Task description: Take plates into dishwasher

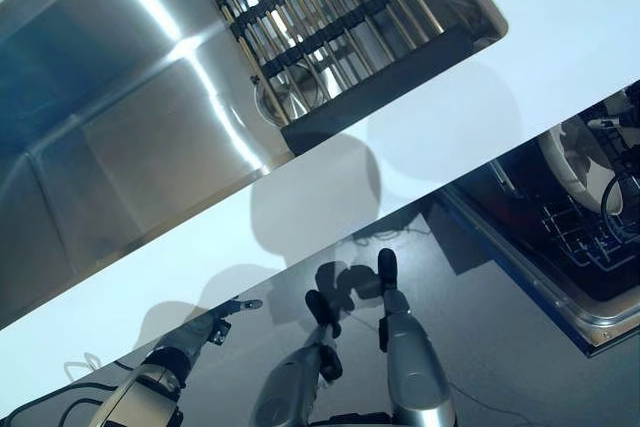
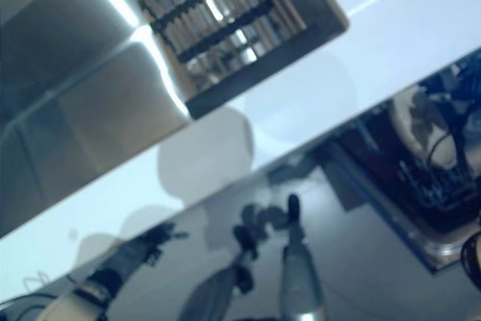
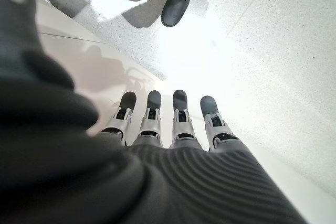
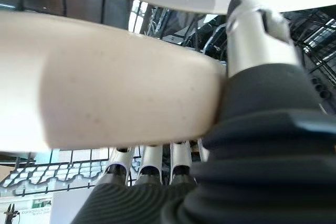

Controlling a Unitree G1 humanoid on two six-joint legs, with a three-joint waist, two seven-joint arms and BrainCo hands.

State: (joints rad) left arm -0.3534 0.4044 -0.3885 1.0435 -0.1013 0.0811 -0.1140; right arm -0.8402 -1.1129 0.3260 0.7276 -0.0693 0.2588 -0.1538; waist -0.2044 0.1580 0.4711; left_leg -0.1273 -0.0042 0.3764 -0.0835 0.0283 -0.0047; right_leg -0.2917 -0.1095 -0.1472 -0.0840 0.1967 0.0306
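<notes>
My right hand [image 4: 253, 39] is opening on a cream plate [image 4: 121, 87], with the thumb over its rim and the fingers [image 4: 151, 164] curled beneath it. In the left eye view the plate [image 1: 572, 165] stands on edge at the far right, over the black wire rack [image 1: 592, 239] of the open dishwasher [image 1: 560, 282]. Whether it touches the rack is hidden. My left hand [image 1: 207, 328] hangs at the lower left, below the counter edge. Its fingers [image 3: 178, 119] are straight and hold nothing.
A white counter [image 1: 420, 147] runs diagonally across the view. Behind it lies a steel sink [image 1: 120, 147] with a dark slatted dish rack [image 1: 330, 17] in it. Grey floor [image 1: 480, 317] lies between the counter front and the dishwasher.
</notes>
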